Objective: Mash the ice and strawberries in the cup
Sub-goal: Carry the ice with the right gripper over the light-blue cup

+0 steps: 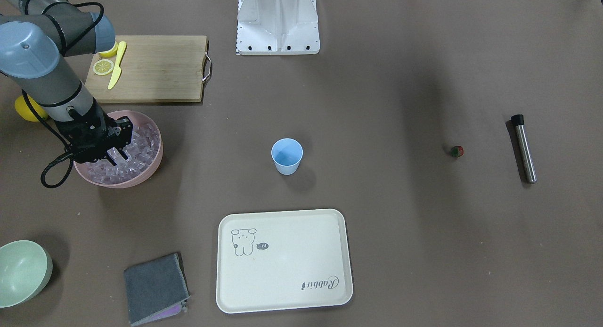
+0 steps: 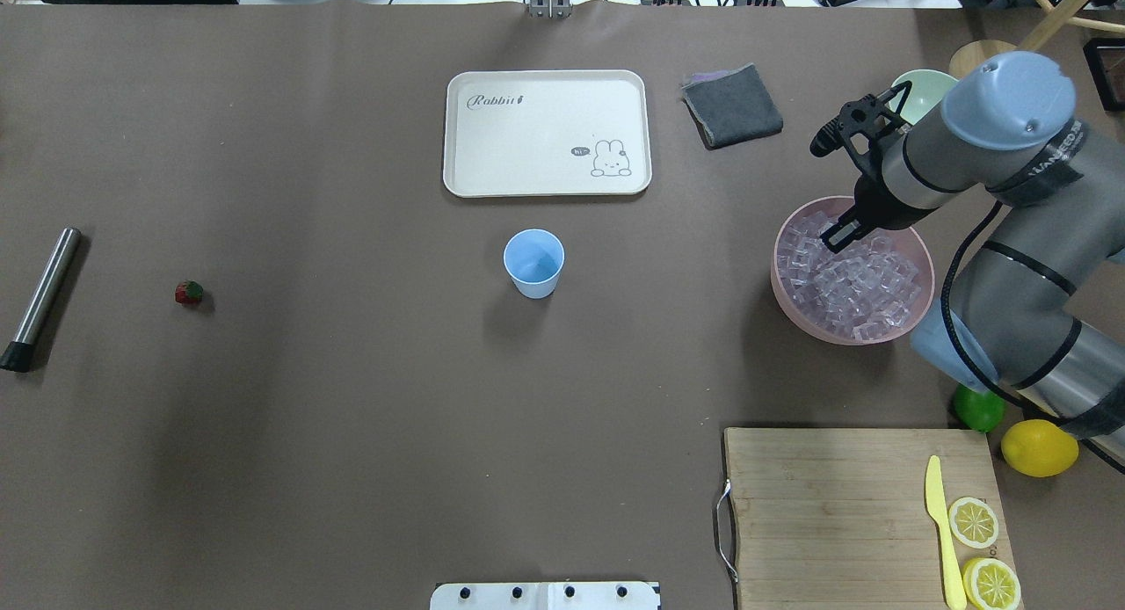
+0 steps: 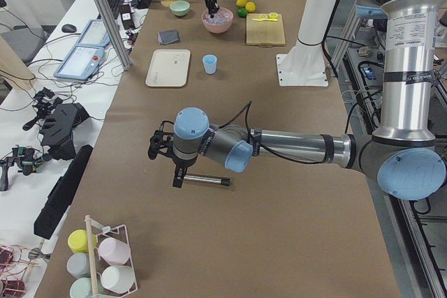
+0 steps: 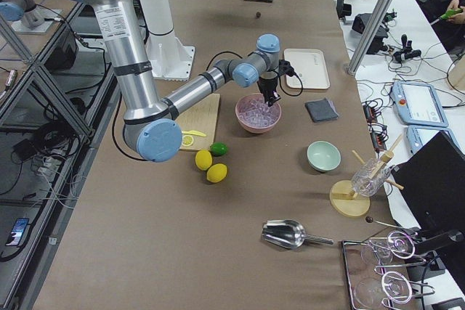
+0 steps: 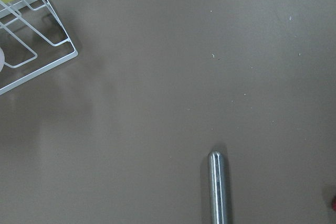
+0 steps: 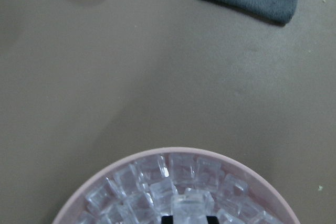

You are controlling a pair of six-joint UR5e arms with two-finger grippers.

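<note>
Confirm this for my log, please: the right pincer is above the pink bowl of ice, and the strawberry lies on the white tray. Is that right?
Not quite. The strawberry lies on the bare table, far from the white tray, as the overhead exterior view shows. The right pincer is indeed above the pink bowl of ice.

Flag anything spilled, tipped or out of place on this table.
Nothing stands out. The small light blue plastic cup stands upright, and the clear ice cubes sit inside the round pink bowl, with none spilled outside it.
</note>
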